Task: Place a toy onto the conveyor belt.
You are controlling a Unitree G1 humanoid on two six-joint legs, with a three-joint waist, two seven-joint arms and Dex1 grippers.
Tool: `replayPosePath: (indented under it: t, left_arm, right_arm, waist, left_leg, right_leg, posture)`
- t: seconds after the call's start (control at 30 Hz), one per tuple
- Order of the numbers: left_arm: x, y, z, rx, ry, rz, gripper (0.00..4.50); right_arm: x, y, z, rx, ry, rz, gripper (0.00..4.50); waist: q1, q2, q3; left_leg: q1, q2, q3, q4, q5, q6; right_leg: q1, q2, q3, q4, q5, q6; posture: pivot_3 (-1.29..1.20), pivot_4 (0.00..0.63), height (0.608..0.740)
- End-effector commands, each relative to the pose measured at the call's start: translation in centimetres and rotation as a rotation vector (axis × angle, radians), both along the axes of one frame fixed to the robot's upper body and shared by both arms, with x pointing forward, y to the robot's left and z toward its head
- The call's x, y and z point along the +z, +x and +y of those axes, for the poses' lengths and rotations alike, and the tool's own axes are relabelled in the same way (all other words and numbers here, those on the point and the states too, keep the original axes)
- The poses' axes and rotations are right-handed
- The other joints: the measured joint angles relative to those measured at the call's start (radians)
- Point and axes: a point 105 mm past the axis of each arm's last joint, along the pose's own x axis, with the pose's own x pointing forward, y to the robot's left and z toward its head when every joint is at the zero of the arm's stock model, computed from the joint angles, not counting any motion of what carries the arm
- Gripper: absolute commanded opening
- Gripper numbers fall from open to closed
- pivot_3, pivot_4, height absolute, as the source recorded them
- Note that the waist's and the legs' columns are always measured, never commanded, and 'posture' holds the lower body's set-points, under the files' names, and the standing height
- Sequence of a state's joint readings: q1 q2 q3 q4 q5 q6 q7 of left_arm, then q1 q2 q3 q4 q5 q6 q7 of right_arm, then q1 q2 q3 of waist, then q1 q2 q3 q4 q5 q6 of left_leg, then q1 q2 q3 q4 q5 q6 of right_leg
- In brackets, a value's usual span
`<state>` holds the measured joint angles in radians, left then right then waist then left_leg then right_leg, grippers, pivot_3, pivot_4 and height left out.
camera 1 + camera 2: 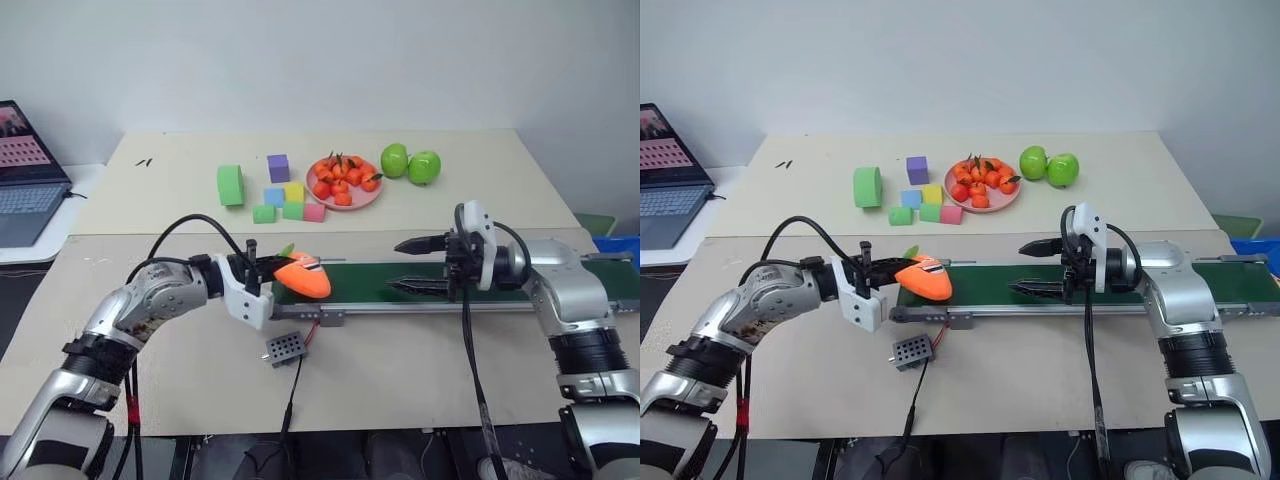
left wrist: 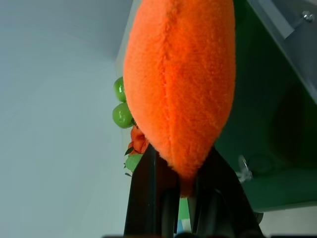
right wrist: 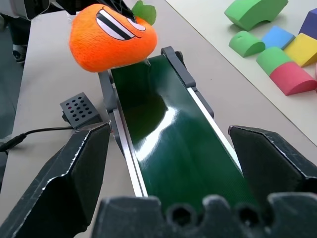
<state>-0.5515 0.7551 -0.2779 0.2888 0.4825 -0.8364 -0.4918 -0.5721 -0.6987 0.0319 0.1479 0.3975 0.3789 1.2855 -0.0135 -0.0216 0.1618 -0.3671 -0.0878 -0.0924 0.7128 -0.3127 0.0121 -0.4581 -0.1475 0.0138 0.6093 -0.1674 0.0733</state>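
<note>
The left arm reaches in low from the left, forearm roughly level, its left tool (image 1: 268,270) clamped on the orange plush toy (image 1: 303,277) and pointing along the conveyor belt (image 1: 420,283). The toy hangs at the belt's left end, over the roller and the grey frame; whether it touches the green surface cannot be told. Its green leaf top pokes up just behind the fingers, and the striped face turns toward the other arm.

The right arm bends in from the right, its right tool (image 1: 418,265) pointing left over the middle of the belt, fingers wide apart with nothing between them, well apart from the toy.

In the left wrist view the plush covers part of the belt. A small grey control box (image 1: 284,347) lies on the worktop (image 1: 400,370) just beside the belt's left end.
</note>
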Motion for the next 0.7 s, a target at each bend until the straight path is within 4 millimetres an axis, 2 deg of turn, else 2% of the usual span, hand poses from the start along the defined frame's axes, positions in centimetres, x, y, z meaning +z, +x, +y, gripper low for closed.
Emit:
replayPosePath:
  t: [0.03, 0.27, 0.37, 0.53, 0.7]
  left_arm:
    - [-0.1, 0.6, -0.2, -0.02, 0.018, -0.046, 0.1]
    - [-1.6, 1.4, -1.1, -0.071, 0.086, -0.055, 0.1]
    - [-1.6, 1.5, -1.3, -0.088, 0.091, -0.059, 0.1]
    - [-1.0, 2.6, -0.8, -0.054, 0.087, -0.029, 1.74]
    - [1.8, 3.9, -0.2, 0.007, 0.059, -0.039, 3.78]
  right_arm:
    - [1.3, -0.2, 0.0, 0.0, 0.014, -0.058, 4.5]
    - [1.3, -0.6, -0.2, -0.014, 0.017, -0.061, 4.5]
    - [1.3, -0.7, -0.2, -0.017, 0.017, -0.061, 4.5]
    - [1.3, -0.8, -0.3, -0.022, 0.016, -0.059, 4.5]
    - [1.2, -0.8, -0.4, -0.023, 0.015, -0.054, 4.5]
  waist:
    - [-0.001, 0.0, 0.0]
    - [0.001, 0.0, 0.0]
    - [-0.001, 0.0, 0.0]
    - [-0.002, 0.0, 0.0]
    - [-0.001, 0.0, 0.0]
  left_leg:
    - [0.0, 0.0, 0.0, 0.0, 0.0, 0.0]
    - [-0.001, 0.0, 0.0, 0.0, 0.0, 0.0]
    - [-0.001, 0.0, 0.0, 0.0, 0.0, 0.0]
    - [0.0, 0.0, 0.0, 0.0, 0.0, 0.0]
    - [-0.001, 0.0, 0.0, 0.001, 0.0, 0.001]
  right_leg:
    - [0.0, 0.0, 0.0, 0.001, 0.0, 0.0]
    - [0.0, 0.0, 0.0, 0.001, 0.0, 0.001]
    - [0.0, 0.0, 0.0, 0.001, 0.001, 0.001]
    - [0.0, 0.0, 0.0, 0.001, 0.001, 0.001]
    - [0.0, 0.0, 0.0, 0.001, 0.001, 0.001]
  posture:
    - [0.0, 0.15, 0.74]
    - [0.0, 0.15, 0.74]
    - [0.0, 0.15, 0.74]
    - [0.0, 0.15, 0.74]
    - [0.0, 0.15, 0.74]
